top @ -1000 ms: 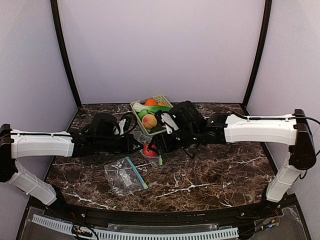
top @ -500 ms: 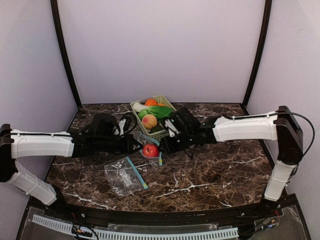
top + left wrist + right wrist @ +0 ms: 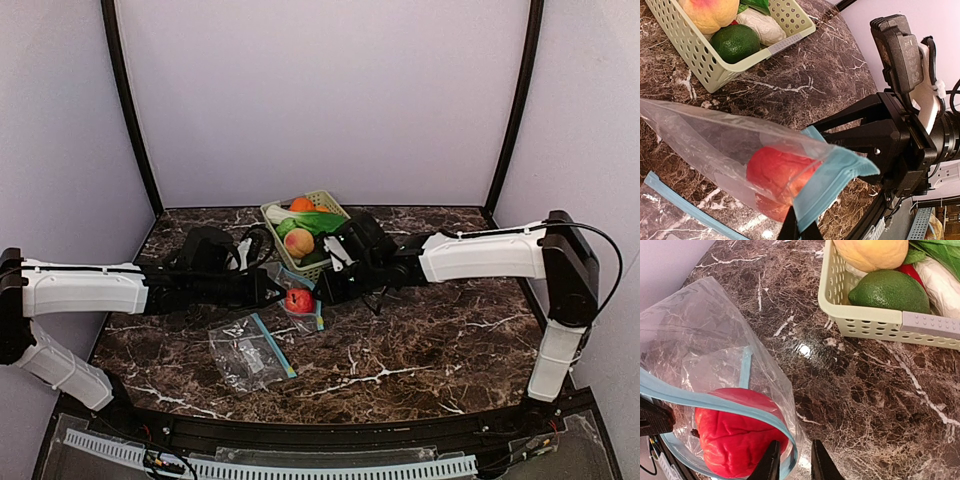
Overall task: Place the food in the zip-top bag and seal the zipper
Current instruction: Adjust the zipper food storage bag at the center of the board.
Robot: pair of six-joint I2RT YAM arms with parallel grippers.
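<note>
Your left gripper (image 3: 800, 227) is clenched on the zip-top bag (image 3: 715, 135) at its blue rim, with the red apple (image 3: 777, 172) inside. The mouth faces your right gripper (image 3: 792, 460), whose fingers are narrowed at the rim; you cannot tell whether they pinch it. The other food sits in the basket (image 3: 865, 322) just behind, nearer your right arm.

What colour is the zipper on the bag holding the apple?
Light blue zipper, clearest in left wrist view.
</note>
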